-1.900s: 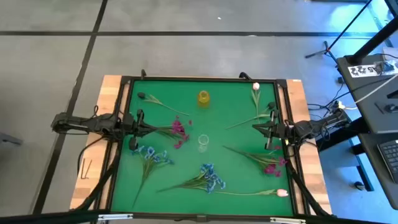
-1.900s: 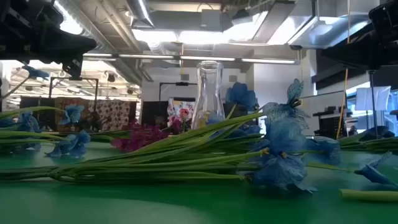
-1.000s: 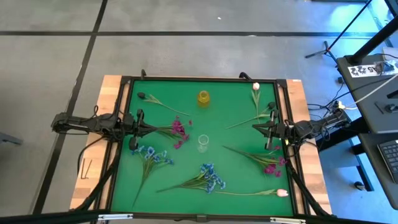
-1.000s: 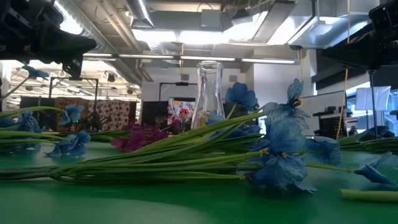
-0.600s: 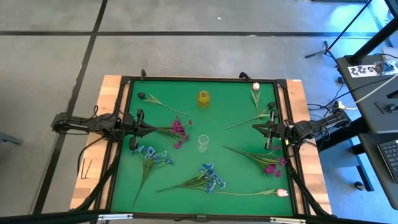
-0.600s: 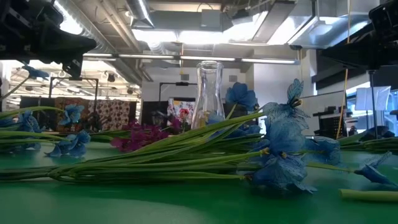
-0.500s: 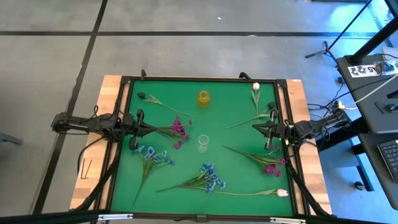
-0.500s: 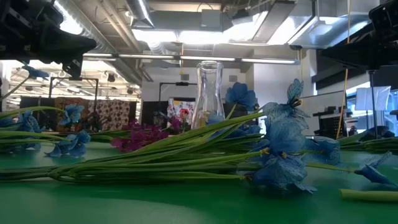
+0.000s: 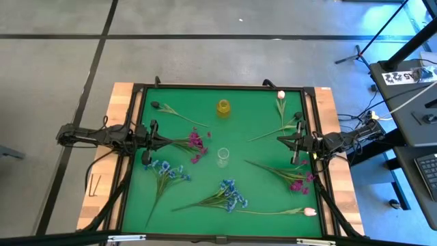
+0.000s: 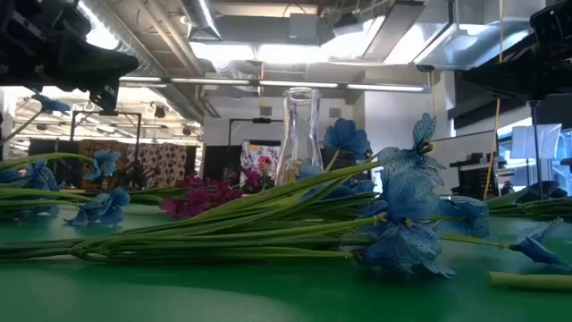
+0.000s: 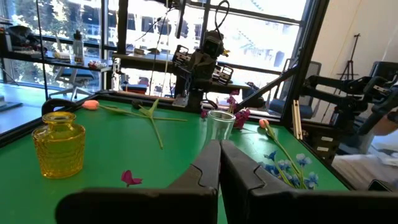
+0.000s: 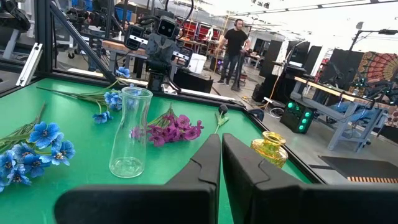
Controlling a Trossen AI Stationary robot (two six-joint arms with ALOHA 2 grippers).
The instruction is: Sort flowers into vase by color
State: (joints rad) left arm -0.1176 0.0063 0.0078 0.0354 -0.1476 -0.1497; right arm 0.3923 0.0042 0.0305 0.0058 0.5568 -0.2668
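1. Currently the left gripper point(image 11: 219, 163) and right gripper point(image 12: 221, 158) hold nothing, fingers together.
2. Flowers point(image 9: 229, 195) lie scattered ahead of both; clear vase point(image 12: 132, 132) and yellow vase point(image 11: 58, 145) stand empty.
3. Risk: a low reach past the fingertips could topple the tall clear vase.

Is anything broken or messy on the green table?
One small thing: a loose magenta petal lies alone on the green mat, near the yellow vase, broken off from its flower. Both the yellow vase and the clear vase stand upright, and nothing is spilled.
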